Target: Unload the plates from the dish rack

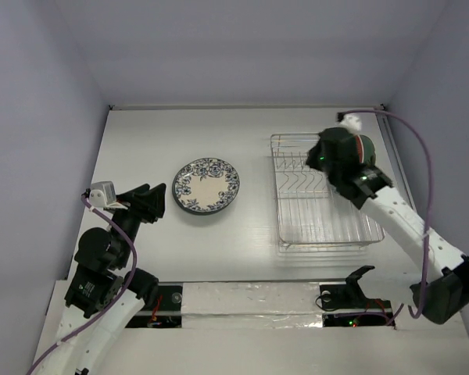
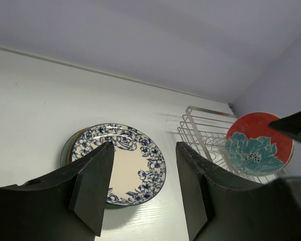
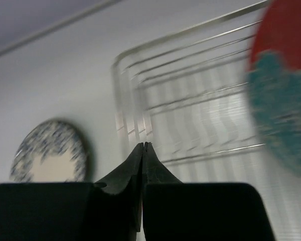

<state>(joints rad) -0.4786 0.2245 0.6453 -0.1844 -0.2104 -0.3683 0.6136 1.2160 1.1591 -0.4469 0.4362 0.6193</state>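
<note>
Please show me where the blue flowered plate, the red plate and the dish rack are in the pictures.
blue flowered plate [image 1: 206,187]: top view, the cream centre of the plate.
red plate [image 2: 253,154]: left wrist view, the teal flower on its face.
dish rack [image 1: 320,215]: top view, bare wire base.

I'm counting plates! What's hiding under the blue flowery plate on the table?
Under the blue flowery plate, rims of other plates peek out on its left, brownish and dark green. Their faces are covered, so the count cannot be told.
</note>
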